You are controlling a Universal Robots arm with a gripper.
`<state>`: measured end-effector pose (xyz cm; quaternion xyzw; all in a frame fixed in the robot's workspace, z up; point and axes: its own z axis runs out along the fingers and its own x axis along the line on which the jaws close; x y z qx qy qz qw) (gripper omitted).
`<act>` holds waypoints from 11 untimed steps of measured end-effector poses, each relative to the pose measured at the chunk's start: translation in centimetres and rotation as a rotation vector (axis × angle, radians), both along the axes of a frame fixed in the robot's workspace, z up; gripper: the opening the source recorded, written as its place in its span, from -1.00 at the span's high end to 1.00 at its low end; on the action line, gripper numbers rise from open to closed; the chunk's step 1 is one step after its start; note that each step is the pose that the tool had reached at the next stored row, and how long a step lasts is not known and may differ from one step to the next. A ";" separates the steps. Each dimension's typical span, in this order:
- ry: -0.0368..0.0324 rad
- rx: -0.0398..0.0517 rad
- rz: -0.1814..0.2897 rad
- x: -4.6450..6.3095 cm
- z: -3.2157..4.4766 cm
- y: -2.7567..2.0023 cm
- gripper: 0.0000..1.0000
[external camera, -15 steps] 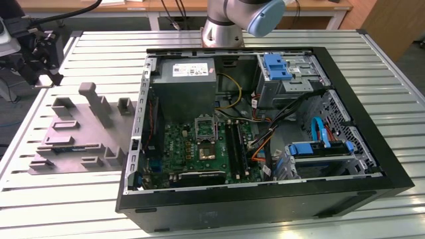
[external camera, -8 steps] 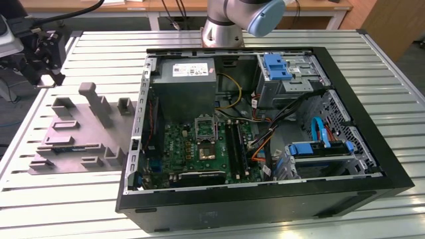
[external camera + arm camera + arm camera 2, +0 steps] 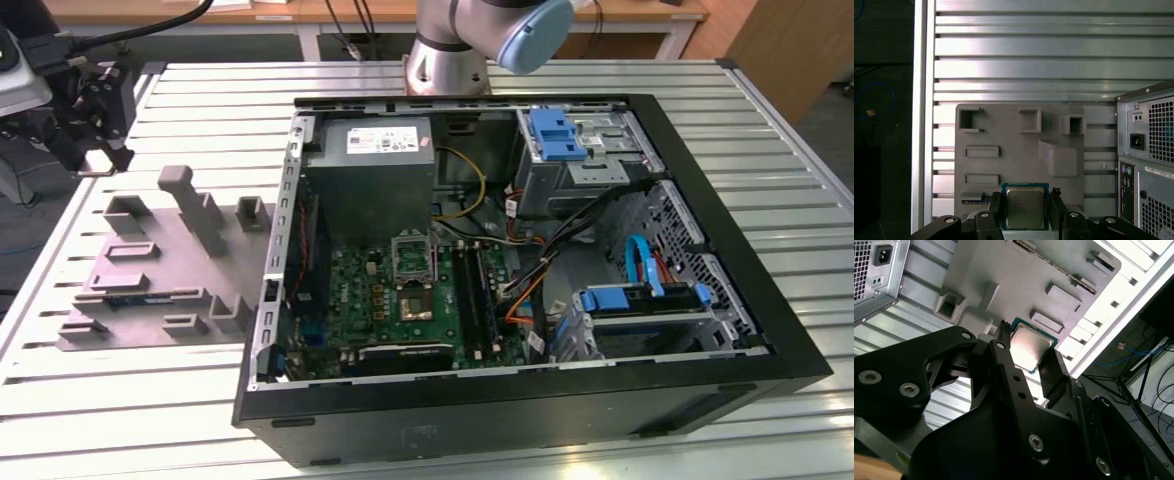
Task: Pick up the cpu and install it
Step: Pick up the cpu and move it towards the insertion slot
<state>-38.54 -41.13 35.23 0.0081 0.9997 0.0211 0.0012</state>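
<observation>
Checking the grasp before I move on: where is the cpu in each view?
Exterior view: cpu not made out; the end effector is at the upper left, beyond the tray.
First wrist view: cpu held in the end effector, against the edge of the tray.
Second wrist view: cpu held the same way, tray behind.
Shared landmark: the grey tray.

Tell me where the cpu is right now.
In both wrist views the cpu is clamped in the gripper, raised over one edge of the grey tray that lies beside the computer case.
</observation>
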 end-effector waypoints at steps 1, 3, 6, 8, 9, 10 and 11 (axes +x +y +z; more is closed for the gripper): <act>0.0000 0.0000 0.000 0.0 0.00 0.00 0.05; -0.0001 0.0001 0.000 0.1 0.00 0.00 0.05; 0.0000 0.0001 0.000 0.2 0.00 0.00 0.05; 0.0000 0.0000 0.000 0.3 0.00 0.00 0.05; 0.0000 0.0000 0.000 0.4 0.00 0.00 0.05; -0.0001 0.0001 0.000 0.4 -0.01 0.00 0.05; 0.0000 0.0000 0.000 0.4 0.00 0.00 0.05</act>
